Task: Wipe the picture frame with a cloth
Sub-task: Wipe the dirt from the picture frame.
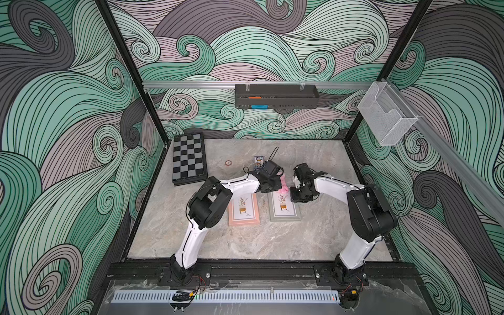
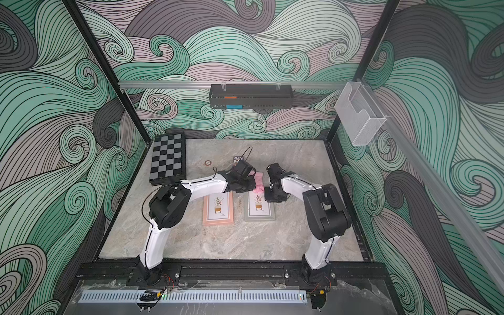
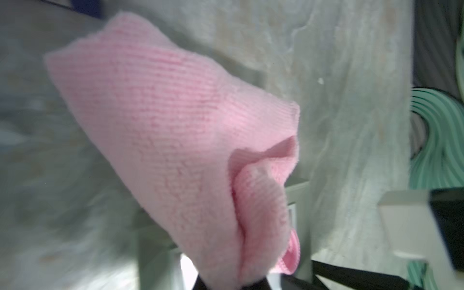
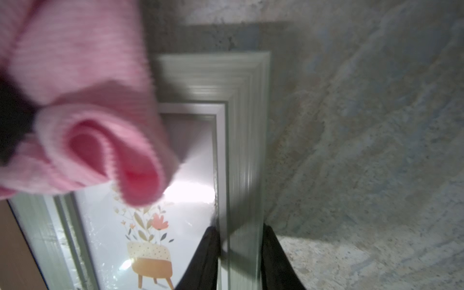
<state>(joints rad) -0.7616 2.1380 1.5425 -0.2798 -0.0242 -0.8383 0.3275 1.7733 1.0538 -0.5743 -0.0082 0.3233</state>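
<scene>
The cloth (image 3: 175, 125) is clenched, bunched, in the left gripper (image 1: 277, 187) over the far end of the grey picture frame (image 4: 246, 125) on the table (image 1: 272, 245); its side rail is pinched by the right gripper (image 4: 238, 261), seemingly to prevent sliding under wiping.

The soft pink ribbed fabric cloth (image 3: 163, 120), bunched into folds, juts from the clamped left gripper (image 3: 232, 286) over the grey marbled table (image 3: 351, 100) and a pale grey-green picture frame (image 3: 298, 195).
</scene>
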